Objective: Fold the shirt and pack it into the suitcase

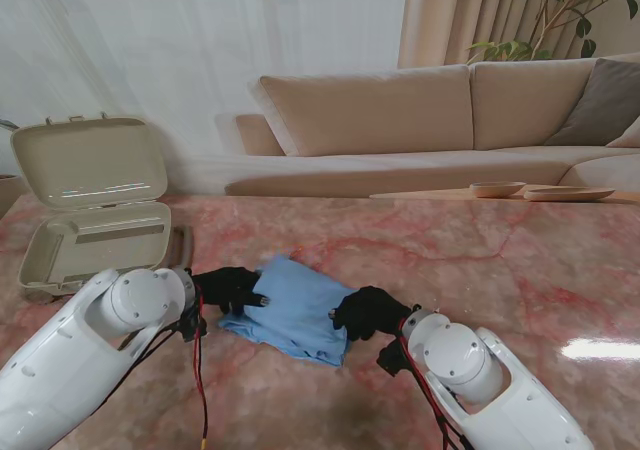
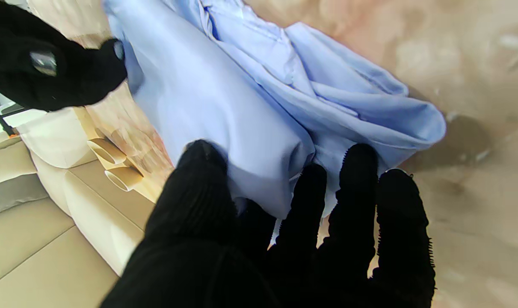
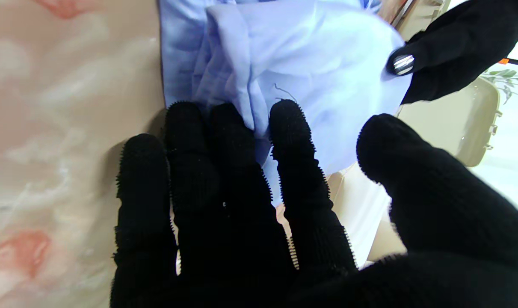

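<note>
The left hand (image 1: 229, 288) has its fingers (image 2: 353, 171) and thumb closed on the 9 o'clock edge of the shirt (image 1: 296, 308), and the right hand (image 1: 368, 312) has its fingers (image 3: 284, 128) curled over the 3 o'clock edge with the thumb apart; whether this hand truly grips the cloth cannot be told. The shirt, light blue and loosely folded, is just above the marble table (image 1: 480, 270) between both hands. The suitcase (image 1: 95, 210) stands open at the shirt's 10 o'clock, well apart, lid upright.
</note>
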### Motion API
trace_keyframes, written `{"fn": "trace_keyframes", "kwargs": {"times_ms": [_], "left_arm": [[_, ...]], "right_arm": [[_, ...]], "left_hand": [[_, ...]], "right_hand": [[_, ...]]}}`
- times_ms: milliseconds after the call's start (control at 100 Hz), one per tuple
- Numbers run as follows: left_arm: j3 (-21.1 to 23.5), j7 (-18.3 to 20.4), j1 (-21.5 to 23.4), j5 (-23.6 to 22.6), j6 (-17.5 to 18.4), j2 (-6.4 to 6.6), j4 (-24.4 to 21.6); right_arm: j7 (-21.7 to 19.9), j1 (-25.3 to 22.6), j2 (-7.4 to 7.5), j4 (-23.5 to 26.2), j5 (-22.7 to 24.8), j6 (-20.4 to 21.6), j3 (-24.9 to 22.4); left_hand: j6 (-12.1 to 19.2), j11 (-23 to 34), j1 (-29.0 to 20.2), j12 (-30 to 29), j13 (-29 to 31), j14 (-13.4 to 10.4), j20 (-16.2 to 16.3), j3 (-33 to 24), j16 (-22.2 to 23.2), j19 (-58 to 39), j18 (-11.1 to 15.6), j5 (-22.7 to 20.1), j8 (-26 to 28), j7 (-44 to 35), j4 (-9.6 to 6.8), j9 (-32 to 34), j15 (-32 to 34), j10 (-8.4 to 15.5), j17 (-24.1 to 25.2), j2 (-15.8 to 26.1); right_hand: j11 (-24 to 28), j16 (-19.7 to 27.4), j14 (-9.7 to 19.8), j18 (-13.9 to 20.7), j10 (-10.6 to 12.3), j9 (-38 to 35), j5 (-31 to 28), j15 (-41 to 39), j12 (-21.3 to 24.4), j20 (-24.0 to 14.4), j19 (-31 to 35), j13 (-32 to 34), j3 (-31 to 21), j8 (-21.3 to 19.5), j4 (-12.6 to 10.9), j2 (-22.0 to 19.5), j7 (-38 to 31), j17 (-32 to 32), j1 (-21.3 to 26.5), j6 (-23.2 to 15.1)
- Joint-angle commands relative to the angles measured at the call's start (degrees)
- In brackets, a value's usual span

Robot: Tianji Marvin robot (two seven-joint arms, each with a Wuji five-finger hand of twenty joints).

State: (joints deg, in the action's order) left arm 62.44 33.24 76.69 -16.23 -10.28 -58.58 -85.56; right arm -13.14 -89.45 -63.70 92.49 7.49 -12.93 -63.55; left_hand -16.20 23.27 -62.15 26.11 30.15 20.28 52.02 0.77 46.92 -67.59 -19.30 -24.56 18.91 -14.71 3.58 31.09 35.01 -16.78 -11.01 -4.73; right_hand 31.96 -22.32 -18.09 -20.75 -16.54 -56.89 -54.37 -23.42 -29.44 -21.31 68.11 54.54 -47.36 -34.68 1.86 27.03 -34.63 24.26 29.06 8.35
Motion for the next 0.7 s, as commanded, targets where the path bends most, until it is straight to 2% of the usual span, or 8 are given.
{"fn": "trace_keyframes", "kwargs": {"times_ms": [0, 140, 260, 690], "left_arm": [[-0.1, 0.3, 2.5, -0.6, -0.5, 0.42, -1.3], [2.2, 1.3, 6.9, -0.8, -1.2, 0.91, -5.6], [3.8, 0.5, 10.7, -0.6, -2.4, 0.86, -8.9], [8.3, -1.3, 19.5, -0.8, -4.1, 0.72, -15.9]], "right_arm": [[-1.0, -0.3, 0.31, -0.7, 0.1, -0.9, -0.5], [-1.2, -0.7, 0.44, -0.6, 0.7, -1.5, -1.6], [-1.7, -1.4, 0.68, -0.1, 1.4, -1.6, -2.7], [-3.7, -7.7, 1.79, 4.9, 4.1, 1.1, -7.8]], "left_hand": [[2.3, -0.3, 0.9, -0.1, 1.6, 3.1, -0.1, 1.3, -0.9, -0.9, -1.6, -2.7, -0.1, -0.3, -0.75, 2.1, -0.5, -1.6, -0.6, 3.1], [2.3, -0.5, 1.6, -0.1, 1.7, 3.5, -0.5, 1.4, -1.2, -0.8, -1.8, -3.2, -0.1, 0.2, -0.69, 2.6, -0.7, -1.7, -0.5, 3.8], [2.2, -0.7, 2.0, -0.1, 1.8, 3.6, -1.0, 1.4, -1.4, -0.4, -2.2, -3.4, -0.1, 0.7, -0.69, 2.9, -0.8, -1.8, -0.5, 4.2], [2.1, -1.1, 2.4, 0.0, 1.4, 4.0, -1.9, 1.5, -1.8, -0.1, -2.4, -3.8, 0.1, 1.9, -0.71, 3.0, -0.9, -2.1, -0.1, 4.7]], "right_hand": [[-0.5, 0.4, 0.7, 0.9, 0.0, 0.0, -0.6, 0.5, 0.1, 0.9, -0.4, -0.8, -0.9, 0.4, -0.4, 0.7, -1.0, -0.5, -1.7, -0.5], [-0.6, 0.4, 1.0, 1.4, 0.2, 0.2, -0.5, 0.7, 0.1, 1.0, -0.6, -1.1, -1.3, 0.6, -0.3, 0.8, -1.1, -0.9, -1.9, -0.6], [-0.8, 0.4, 1.2, 1.6, 0.3, 0.6, -0.1, 0.9, 0.1, 1.0, -0.8, -1.5, -1.2, 0.7, -0.2, 0.4, -1.0, -1.2, -1.9, -0.6], [-1.3, 0.0, 0.8, 1.3, -0.2, 1.6, 0.7, 1.4, 0.0, 0.8, -0.7, -2.1, 2.0, 0.5, -0.9, -1.7, -0.3, -1.1, -0.6, 0.1]]}}
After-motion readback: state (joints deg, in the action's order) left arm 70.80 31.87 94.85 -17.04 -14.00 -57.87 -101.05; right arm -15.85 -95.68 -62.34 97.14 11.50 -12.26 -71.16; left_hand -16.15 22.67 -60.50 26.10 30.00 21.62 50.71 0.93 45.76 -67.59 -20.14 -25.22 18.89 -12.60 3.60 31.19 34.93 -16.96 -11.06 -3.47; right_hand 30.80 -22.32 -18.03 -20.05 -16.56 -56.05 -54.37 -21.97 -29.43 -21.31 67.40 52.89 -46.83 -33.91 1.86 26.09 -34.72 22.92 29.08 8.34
